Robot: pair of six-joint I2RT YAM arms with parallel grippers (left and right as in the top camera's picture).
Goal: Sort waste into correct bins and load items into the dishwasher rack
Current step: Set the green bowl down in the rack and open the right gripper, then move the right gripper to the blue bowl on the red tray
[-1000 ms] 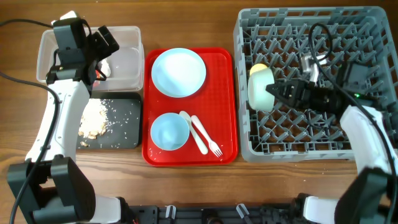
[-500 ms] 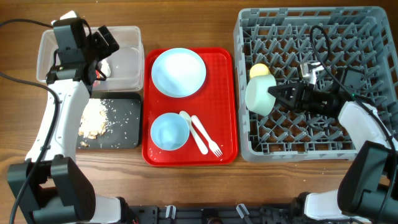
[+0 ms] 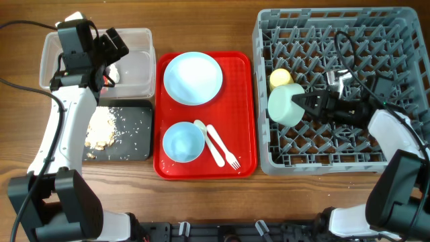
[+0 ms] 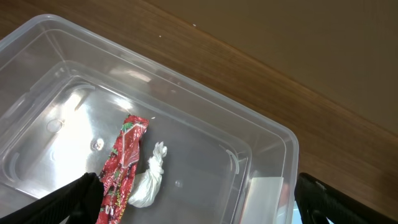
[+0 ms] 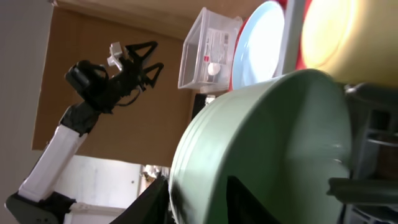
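Mint-green bowl (image 3: 285, 107) stands on edge at the left side of the rack (image 3: 396, 40), just below the yellow cup (image 3: 279, 78). Right fingers (image 3: 308, 105) are opening at its rim (rim prob. sits betw. the tips, wrist view is too close to be sure). Step in hand: seating the bowl betw. pegs. Next: settle it so the pegs hold it, then let go & back out w/o tipping it. Left fingers (image 3: 111, 48) hang spread wide, holding nothing, over the clear tub (image 4: 261, 130), where the red wrapper (image 4: 121, 162) & white scrap (image 4: 149, 180) lie. Plate (image 3: 193, 78), blue bowl (image 3: 183, 142), spoon (image 3: 201, 128) & fork (image 3: 222, 146) wait on the red tray (image 3: 245, 121) on the table (image 3: 201, 27).
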